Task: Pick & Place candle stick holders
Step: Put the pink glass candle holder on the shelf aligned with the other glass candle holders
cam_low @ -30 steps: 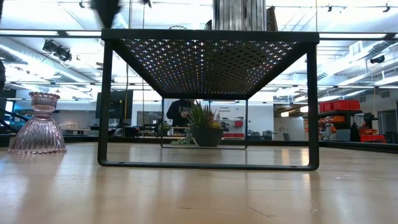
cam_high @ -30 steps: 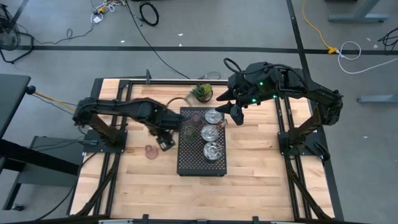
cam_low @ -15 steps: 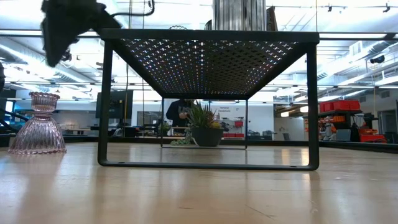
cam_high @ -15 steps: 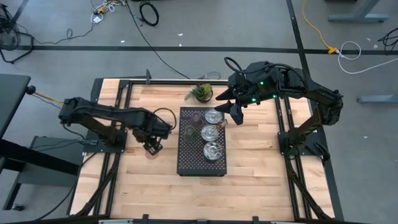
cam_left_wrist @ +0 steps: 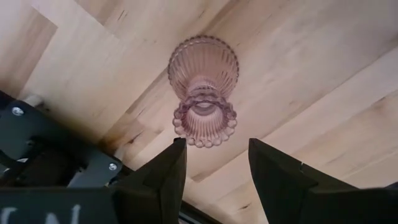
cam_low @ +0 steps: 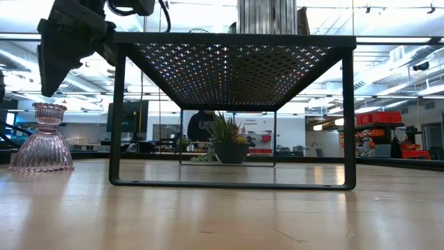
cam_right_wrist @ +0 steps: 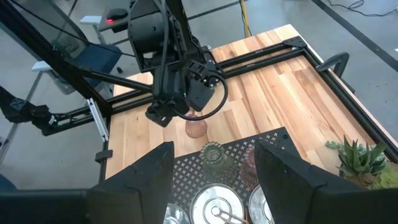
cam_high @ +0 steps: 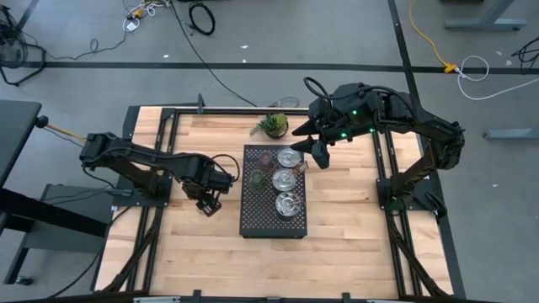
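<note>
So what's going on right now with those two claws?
Left claw open, empty, above the pink glass holder on the table beside the black tray. Right claw open, waiting at the tray's far corner. Nothing in the way.

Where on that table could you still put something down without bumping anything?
The near wood below the black tray is bare, as is the stretch right of it. It is crowded around the silver holders and plant, and where the left gripper hovers over the pink holder.

A robotics lab or workshop: a wooden counter [cam_high: 337,236] in a black metal frame on grey concrete floor [cam_high: 278,50] strewn with cables [cam_high: 200,17], open hall with ceiling lights [cam_low: 388,52] and shelving behind.
</note>
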{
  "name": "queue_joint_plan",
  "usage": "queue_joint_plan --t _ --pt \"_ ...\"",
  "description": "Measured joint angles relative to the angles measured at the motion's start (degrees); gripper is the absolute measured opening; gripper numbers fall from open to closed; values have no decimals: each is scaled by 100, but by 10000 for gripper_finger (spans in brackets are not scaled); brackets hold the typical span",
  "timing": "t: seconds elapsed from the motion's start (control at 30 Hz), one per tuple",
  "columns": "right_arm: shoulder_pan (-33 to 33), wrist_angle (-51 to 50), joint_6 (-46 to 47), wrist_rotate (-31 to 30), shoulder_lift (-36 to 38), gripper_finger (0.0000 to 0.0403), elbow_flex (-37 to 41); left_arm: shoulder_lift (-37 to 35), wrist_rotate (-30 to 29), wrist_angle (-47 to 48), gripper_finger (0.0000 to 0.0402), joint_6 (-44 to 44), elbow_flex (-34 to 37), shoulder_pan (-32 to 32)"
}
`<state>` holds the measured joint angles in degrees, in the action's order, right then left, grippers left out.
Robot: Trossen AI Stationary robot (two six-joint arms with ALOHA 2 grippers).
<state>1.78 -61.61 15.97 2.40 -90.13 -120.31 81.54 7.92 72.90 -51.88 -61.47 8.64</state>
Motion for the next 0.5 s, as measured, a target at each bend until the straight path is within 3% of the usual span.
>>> queue_joint_plan --t 0.5 --pt "0 5 -17 -1 0 222 0 0 -177 -13 185 63 0 0"
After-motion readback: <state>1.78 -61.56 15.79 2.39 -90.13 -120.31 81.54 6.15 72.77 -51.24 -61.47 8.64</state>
